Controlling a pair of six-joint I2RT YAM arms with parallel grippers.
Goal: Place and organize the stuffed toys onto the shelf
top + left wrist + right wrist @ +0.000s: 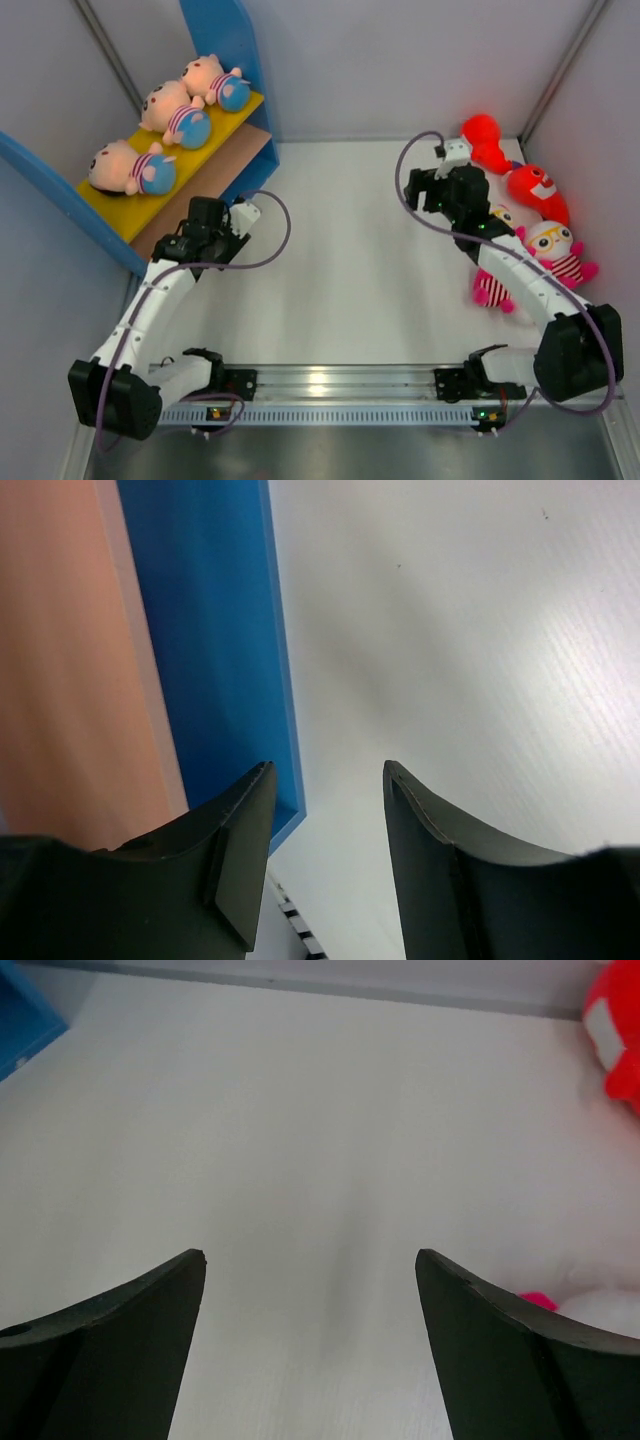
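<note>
The shelf [225, 35] stands at the back left with blue side panels, a yellow upper board [100, 205] and a tan lower board [215, 175]. Three peach dolls [130, 167] lie in a row on the yellow board. Two red creatures [485, 140] and three white owls [555, 248] lie at the back right; two owls are partly hidden under my right arm. My left gripper [215, 222] is open and empty beside the shelf's near blue panel [215, 630]. My right gripper [425, 188] is open and empty over the table, just left of the red creatures [615, 1030].
White walls enclose the table on three sides. A metal rail [330, 385] with the arm bases runs along the near edge. A white and pink toy edge [590, 1305] shows beside my right gripper's right finger.
</note>
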